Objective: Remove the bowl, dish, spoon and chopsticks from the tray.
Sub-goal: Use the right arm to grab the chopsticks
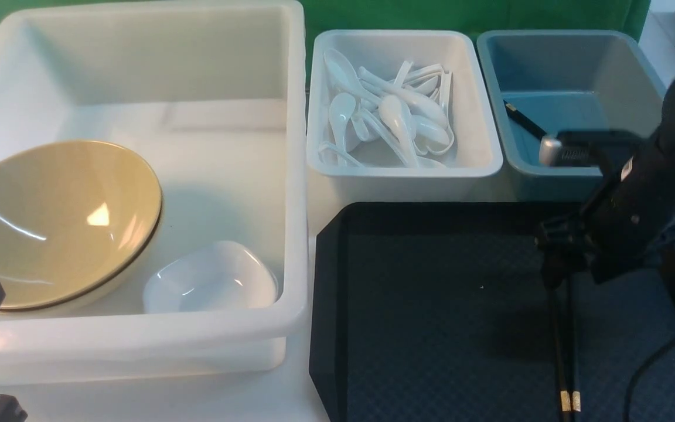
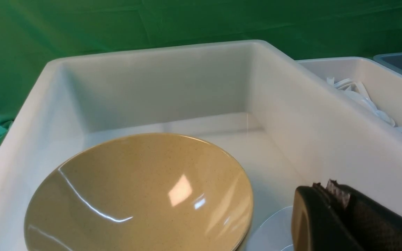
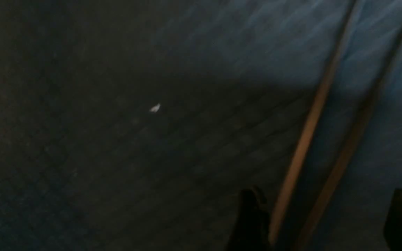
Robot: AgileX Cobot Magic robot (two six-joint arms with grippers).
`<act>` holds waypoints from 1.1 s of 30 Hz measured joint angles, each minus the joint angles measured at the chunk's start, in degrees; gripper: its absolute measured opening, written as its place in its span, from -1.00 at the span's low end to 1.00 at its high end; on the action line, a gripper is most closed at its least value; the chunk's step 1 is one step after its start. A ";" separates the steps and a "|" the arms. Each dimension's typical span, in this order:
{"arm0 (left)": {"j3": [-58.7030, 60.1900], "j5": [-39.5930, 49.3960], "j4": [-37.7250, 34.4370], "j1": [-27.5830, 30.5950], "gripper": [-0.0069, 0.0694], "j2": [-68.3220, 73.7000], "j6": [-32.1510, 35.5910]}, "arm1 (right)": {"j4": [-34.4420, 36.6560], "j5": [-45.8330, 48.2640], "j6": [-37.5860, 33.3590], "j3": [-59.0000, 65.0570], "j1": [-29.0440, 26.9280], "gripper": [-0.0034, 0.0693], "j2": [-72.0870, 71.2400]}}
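I saw the chopsticks [image 1: 561, 351] side by side on the right of the tray [image 1: 431, 305]. Thin, stiff, light and glossy, so I judged they'd slip or roll; best pinched across both near mid-length. My right end effector [image 3: 326, 219] hung just above, spread, straddling the pair. My left end effector [image 2: 325, 190] was pressed together.

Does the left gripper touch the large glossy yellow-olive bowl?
Apart. The left wrist view shows bare floor of the big white plastic bin between the left gripper and the rim of the large glossy yellow-olive bowl.
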 joint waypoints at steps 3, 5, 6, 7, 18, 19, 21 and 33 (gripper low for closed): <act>0.00 0.00 0.00 0.00 -0.83 0.00 0.00 | 1.50 -4.02 -0.75 3.50 1.02 0.49 0.00; 0.00 -0.06 0.00 0.00 -0.83 0.00 0.00 | 0.97 -4.30 -0.75 3.87 1.44 0.49 0.00; 0.00 -0.06 0.00 0.00 -0.83 0.00 0.00 | -0.18 -4.49 -0.49 3.92 2.10 0.49 0.00; 0.00 -0.21 0.00 0.00 -0.83 0.00 0.00 | -1.51 -4.49 0.01 3.92 2.60 0.49 0.12; 0.00 -0.90 0.00 0.00 -0.83 0.00 0.00 | -10.92 -1.62 3.48 3.14 6.40 0.29 4.27; 0.00 -0.85 0.00 0.00 -0.83 0.00 0.00 | -10.92 -1.38 2.97 3.07 6.67 0.21 4.50; 0.00 -0.85 0.00 0.00 -0.83 0.00 0.00 | -10.92 -0.66 1.21 2.64 7.43 -0.19 5.01; 0.00 -0.89 0.00 0.00 -0.83 0.00 0.00 | -8.52 0.52 -6.70 3.83 8.24 -0.54 1.09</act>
